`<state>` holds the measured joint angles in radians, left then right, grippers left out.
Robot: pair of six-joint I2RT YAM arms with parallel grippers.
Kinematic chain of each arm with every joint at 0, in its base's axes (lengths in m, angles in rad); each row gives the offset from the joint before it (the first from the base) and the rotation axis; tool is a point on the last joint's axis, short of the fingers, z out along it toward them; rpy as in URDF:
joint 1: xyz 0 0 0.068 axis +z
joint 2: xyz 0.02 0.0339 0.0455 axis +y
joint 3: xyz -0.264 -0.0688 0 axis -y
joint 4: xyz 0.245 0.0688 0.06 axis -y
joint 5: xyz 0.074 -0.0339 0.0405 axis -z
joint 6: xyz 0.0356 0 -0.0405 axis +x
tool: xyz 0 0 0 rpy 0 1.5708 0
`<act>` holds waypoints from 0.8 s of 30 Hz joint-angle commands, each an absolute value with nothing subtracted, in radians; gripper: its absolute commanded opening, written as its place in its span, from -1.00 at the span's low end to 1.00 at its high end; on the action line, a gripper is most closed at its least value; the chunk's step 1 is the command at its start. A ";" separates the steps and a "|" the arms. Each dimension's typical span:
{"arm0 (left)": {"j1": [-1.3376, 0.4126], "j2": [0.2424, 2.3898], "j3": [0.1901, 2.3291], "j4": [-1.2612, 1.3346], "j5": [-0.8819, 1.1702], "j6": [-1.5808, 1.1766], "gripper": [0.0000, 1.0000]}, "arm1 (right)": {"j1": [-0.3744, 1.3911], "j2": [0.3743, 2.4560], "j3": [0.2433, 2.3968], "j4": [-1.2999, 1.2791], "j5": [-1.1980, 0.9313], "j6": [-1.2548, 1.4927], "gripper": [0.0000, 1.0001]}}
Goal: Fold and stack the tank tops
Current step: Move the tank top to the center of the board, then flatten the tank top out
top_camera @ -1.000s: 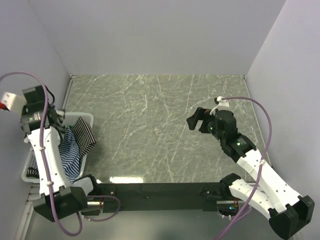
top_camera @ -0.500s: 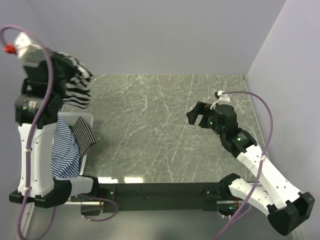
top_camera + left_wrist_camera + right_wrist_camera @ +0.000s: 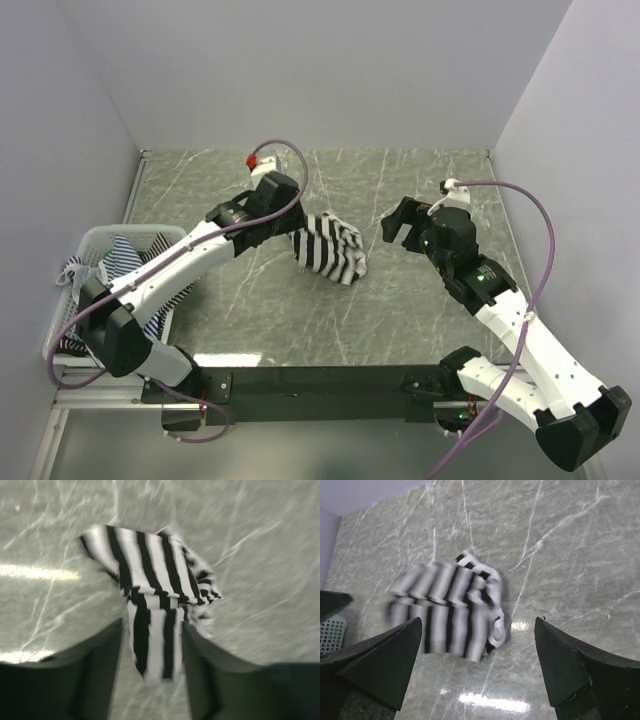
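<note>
The black-and-white striped tank top is bunched over the middle of the marble table, blurred with motion in the right wrist view. My left gripper is at the top's left end. In the left wrist view its fingers stand apart, open, and a loose end of the top hangs between them with a gap on the left. My right gripper is wide open just right of the top, touching nothing. Blue-and-white striped tank tops lie in the basket.
A white mesh basket stands at the table's left edge against the wall, and its corner shows in the right wrist view. Walls close the table on the left, back and right. The dark mounting rail runs along the near edge.
My left arm lifted the black-and-white top out of the basket and swung it right to the table's middle, and its jaws have come apart. The right arm barely moved.
</note>
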<state>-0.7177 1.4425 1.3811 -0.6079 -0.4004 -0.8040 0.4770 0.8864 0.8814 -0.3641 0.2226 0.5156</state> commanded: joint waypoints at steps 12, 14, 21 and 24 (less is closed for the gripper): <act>-0.519 1.321 1.026 -0.318 -0.172 -0.939 0.38 | 0.557 1.063 0.821 -0.240 0.250 0.572 0.89; -0.509 1.347 1.008 -0.287 -0.111 -0.934 0.34 | 0.558 1.098 0.798 -0.207 0.259 0.587 0.83; -0.509 1.587 1.146 -0.290 -0.012 -0.894 0.23 | 0.552 1.325 0.827 -0.078 0.221 0.603 0.57; -0.512 1.646 1.187 -0.314 -0.021 -0.893 0.18 | 0.551 1.405 0.857 -0.049 0.199 0.617 0.44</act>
<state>-0.5087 1.6218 1.1229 -0.3325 -0.0593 -0.9104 0.5537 1.3537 0.7986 -0.1513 0.2111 0.5911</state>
